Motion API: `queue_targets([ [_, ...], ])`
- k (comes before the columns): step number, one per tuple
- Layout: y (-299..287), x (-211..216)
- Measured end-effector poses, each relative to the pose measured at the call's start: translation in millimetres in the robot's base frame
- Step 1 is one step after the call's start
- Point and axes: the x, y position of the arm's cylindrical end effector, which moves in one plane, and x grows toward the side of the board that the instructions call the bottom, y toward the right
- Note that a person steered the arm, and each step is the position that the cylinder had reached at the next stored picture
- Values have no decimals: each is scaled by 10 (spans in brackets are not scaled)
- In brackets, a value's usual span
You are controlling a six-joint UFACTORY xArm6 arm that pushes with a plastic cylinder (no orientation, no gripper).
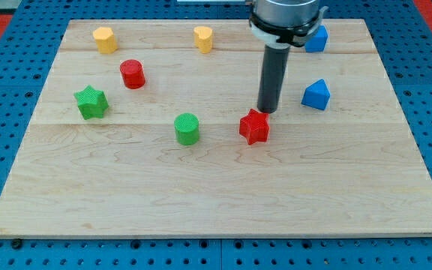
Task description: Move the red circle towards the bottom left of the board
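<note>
Jaws: none fitted, so no open or closed state applies; my tip [267, 112] sits just above the red star [254, 127]. Red circle [133, 74] lies well to tip's left, slightly toward view's top.

bright, even light | soft short shadows | sharp focus | perhaps slight edge distortion

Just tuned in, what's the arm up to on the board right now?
My tip sits just above the red star, near the board's middle, far from the red circle, which stands untouched at the upper left. The green star lies below and left of that circle, the green circle left of the red star. Two yellow blocks sit along the top; two blue blocks on the right.
</note>
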Motion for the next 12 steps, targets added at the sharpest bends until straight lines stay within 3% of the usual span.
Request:
queue_targets([
  [1, -128, -646],
  [2, -722, -1002],
  [3, -1655, -1089],
  [4, -2188, -863],
  [6, -2052, -419],
  [7, -2390, -654],
  [8, -2468, -575],
  [9, -2226, -178],
  [12, -2467, 865],
])
